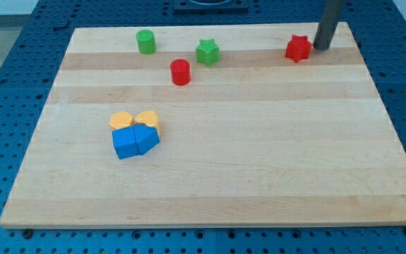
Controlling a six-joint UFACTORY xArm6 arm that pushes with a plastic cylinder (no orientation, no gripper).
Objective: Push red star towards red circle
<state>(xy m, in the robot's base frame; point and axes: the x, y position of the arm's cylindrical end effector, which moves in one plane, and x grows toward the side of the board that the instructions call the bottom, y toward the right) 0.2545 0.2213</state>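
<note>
A pale wooden board [210, 190] is seen lying on a blue perforated table [20, 77], filling most of the view. Toward the view's left, below the middle of the board, four blocks are packed together in a tight cluster: a yellow block with a rounded top [121, 120] and a yellow heart [147, 118] side by side, with a blue cube [125, 142] and a second blue block [147, 137] of unclear shape pressed against them from the view's bottom. All four appear to be touching.

Nearer the view's top, a green cylinder [145, 41] is found standing upright, apart from the others. Further right and slightly lower, the red circle [180, 72], an upright red cylinder, is seen. Just beside it, up and to the right, a green star [207, 52] is placed, close to the red circle but not touching it.

A stretch of bare board follows. The red star [298, 49] is located near the board's top-right corner, well apart from the red circle, roughly level with the green star.

Immediately to the right of the red star, the dark rod is seen descending from the view's top edge, and my tip [322, 48] is set down on the board just beside the star's right side; whether contact is made cannot be told. No jaws are carried by this arm, only the plain rod, so nothing is gripped.
</note>
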